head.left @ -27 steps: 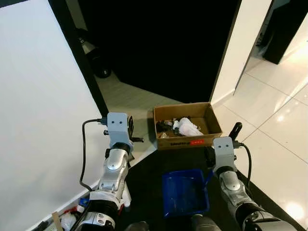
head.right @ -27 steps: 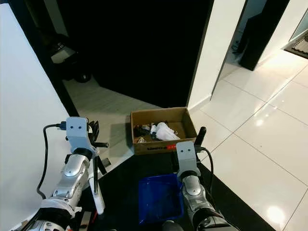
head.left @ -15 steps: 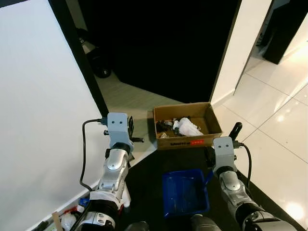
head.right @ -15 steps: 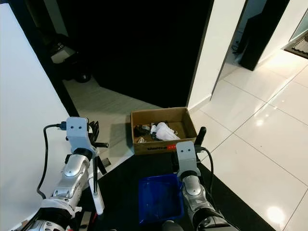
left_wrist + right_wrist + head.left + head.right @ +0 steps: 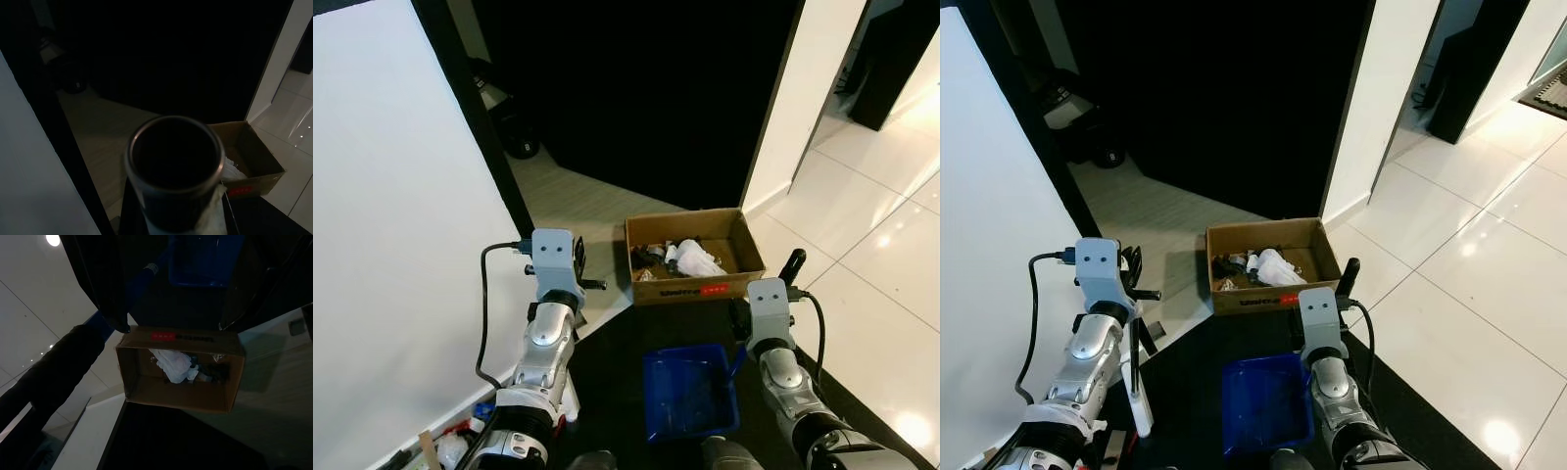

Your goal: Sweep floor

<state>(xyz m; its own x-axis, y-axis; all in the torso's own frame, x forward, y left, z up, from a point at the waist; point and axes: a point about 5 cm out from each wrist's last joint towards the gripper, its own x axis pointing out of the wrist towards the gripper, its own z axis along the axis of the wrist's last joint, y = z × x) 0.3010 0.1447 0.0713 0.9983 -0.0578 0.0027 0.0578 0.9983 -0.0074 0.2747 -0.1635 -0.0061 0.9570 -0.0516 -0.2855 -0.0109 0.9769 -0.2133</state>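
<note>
A blue dustpan (image 5: 690,392) rests in front of me on a black mat, with a blue handle (image 5: 139,281) that my right gripper (image 5: 750,300) is shut on. My left gripper (image 5: 581,270) is shut on a broom handle (image 5: 1136,377), which runs down beside my left arm. The handle's dark tube end (image 5: 173,161) looms close in the left wrist view. Just beyond the dustpan, an open cardboard box (image 5: 695,257) stands on the floor. It holds crumpled white paper (image 5: 171,364) and dark scraps.
A large white panel (image 5: 401,215) stands on my left, with small clutter (image 5: 450,446) at its foot. A dark doorway (image 5: 636,88) lies ahead, and a white pillar (image 5: 803,98) is to its right. Glossy white tiles (image 5: 881,255) spread to the right.
</note>
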